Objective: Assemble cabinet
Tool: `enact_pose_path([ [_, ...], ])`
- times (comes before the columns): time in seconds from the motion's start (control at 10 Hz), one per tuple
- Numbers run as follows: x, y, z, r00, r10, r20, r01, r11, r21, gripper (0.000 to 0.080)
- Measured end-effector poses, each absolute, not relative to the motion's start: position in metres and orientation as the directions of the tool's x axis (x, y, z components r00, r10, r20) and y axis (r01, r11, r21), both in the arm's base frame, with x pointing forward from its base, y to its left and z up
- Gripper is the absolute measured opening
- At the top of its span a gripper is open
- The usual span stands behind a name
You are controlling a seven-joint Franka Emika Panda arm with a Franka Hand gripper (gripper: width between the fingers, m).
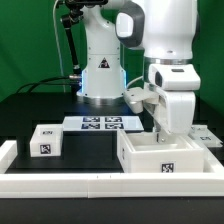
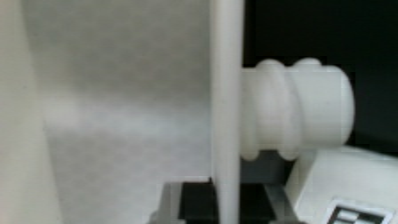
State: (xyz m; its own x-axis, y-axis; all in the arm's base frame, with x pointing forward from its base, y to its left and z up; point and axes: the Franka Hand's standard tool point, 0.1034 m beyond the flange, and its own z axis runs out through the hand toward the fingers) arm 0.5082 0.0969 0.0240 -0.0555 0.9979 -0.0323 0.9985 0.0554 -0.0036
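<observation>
Working at the shell (image 1: 140, 165) on the exterior view's right, with one block (image 1: 45, 141) well apart, we have the gripper (image 1: 165, 138) nearly closed, most likely holding something, so we'd square to its wall first.
</observation>
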Motion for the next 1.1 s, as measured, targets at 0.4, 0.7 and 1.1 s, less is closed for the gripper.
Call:
enact_pose_path([
  [0.4,0.522,0.113,0.022,0.025,0.999,-0.025,1.000,-0.025,0.014,0.0037],
  [0.7,0.521,0.117,0.022,0.028,0.999,-0.027,1.000,-0.028,0.012,0.0037],
  [1.1,0.521,0.117,0.022,0.029,0.999,-0.027,1.000,-0.029,0.012,0.0302],
])
